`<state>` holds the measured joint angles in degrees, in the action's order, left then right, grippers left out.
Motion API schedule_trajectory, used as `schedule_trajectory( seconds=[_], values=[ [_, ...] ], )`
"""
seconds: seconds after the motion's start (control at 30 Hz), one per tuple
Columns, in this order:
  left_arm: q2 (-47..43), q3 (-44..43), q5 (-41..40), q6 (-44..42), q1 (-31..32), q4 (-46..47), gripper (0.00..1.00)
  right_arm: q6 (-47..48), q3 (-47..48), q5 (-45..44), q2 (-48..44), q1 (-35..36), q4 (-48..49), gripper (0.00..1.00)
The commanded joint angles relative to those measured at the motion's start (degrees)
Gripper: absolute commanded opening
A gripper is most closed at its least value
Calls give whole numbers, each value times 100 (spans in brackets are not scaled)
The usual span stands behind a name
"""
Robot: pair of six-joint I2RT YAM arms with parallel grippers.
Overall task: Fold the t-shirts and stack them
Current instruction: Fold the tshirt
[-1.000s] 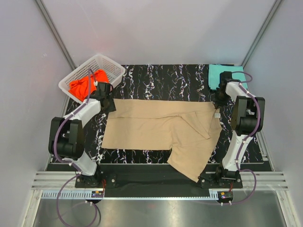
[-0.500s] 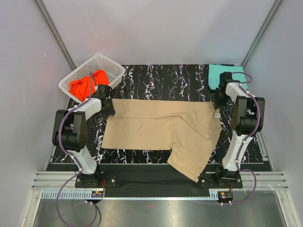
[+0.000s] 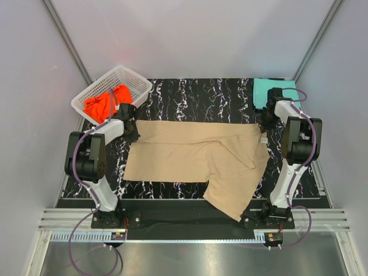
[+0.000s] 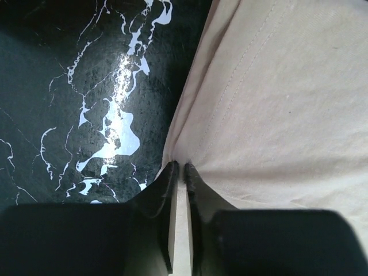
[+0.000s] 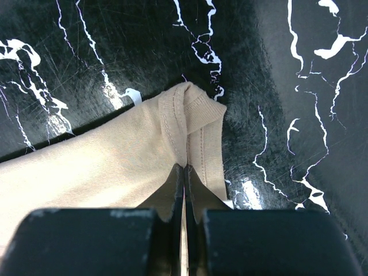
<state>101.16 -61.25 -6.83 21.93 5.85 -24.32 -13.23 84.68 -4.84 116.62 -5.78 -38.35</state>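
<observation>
Black marbled tabletop [image 3: 190, 92] is spanned sideways by the tan t-shirt [image 3: 190, 152]; its left edge is pinched by the left gripper [image 4: 178, 167], beside the white basket [image 3: 138, 76], and its far right corner by the right gripper [image 5: 184, 168], well away.

**No legible text in any view**

No lettering, brand name, number or sign can be read in the three views. A small white tag [image 5: 131, 94] is seen beside the collar of the tan t-shirt [image 5: 86, 155]. It is possibly a size or care label, but it is too small and too brightly lit for any print on it to be made out. The same tag shows only as a white speck in the overhead view.
</observation>
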Motion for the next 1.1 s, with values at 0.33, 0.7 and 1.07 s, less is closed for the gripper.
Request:
schedule_trajectory(
  seconds=[0.33,0.7,1.07],
  values=[
    [148,-536,-618,-31,-5,-99,3,58,92,-34,-280,-72,117,1],
    [316,-598,-679,13,-5,-249,27,-38,127,133,-341,-72,30,7],
    [-369,-1204,-863,-277,583,-565,45,-293,14,739,-1395,7,-534,39]
  ],
)
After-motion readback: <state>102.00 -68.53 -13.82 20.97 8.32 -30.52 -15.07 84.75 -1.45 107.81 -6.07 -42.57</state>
